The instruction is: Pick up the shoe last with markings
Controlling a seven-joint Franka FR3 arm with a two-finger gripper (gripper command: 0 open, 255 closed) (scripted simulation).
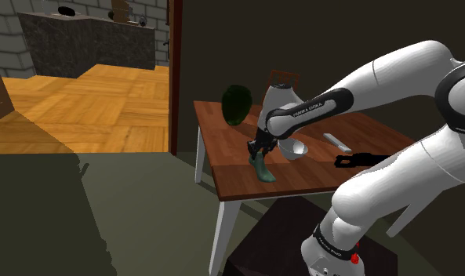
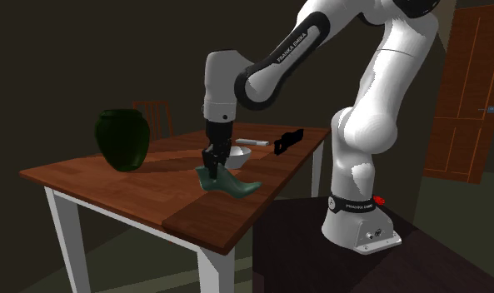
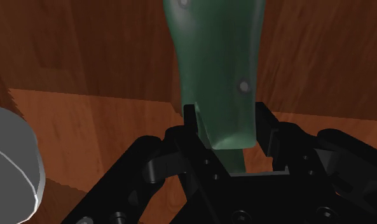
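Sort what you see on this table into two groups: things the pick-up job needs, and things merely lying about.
Belongs to the job:
green shoe last
black hand, clasping the last's upper end

Just lying about:
dark green vase
white bowl
slim white stick
flat black object

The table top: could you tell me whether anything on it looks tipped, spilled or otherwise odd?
Nothing stands out. The pale green shoe last stands sole-down on the brown wooden table, clasped by the black tool; the dark green round vase and white bowl sit upright.
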